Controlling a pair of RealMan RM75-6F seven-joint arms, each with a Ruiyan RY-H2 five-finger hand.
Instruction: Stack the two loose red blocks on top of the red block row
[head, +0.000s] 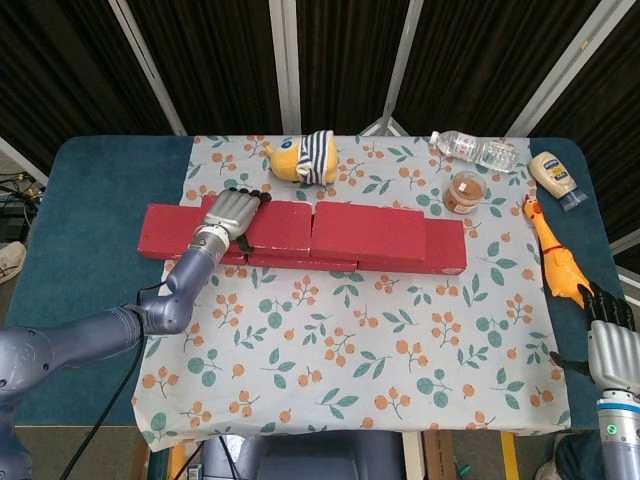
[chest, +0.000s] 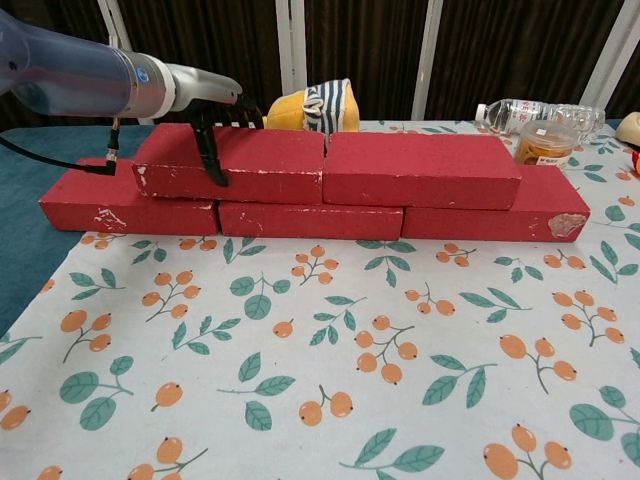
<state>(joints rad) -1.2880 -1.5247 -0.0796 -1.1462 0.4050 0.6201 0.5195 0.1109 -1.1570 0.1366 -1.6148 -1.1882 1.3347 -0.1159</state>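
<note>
Three red blocks form the bottom row (head: 443, 246) (chest: 310, 220) on the floral cloth. Two more red blocks lie on top of it. My left hand (head: 232, 212) (chest: 214, 112) grips the left upper block (head: 278, 226) (chest: 265, 160), with its thumb down the front face and its fingers over the back edge. That block's right end meets the right upper block (head: 368, 233) (chest: 420, 168). My right hand (head: 610, 345) hangs off the table's front right corner, fingers apart and holding nothing; the chest view does not show it.
Behind the blocks lie a striped yellow plush toy (head: 300, 158) (chest: 310, 105), a plastic bottle (head: 475, 150) (chest: 530, 112) and a small jar (head: 465, 192) (chest: 545, 142). A rubber chicken (head: 555, 255) and a squeeze bottle (head: 557, 178) lie at the right edge.
</note>
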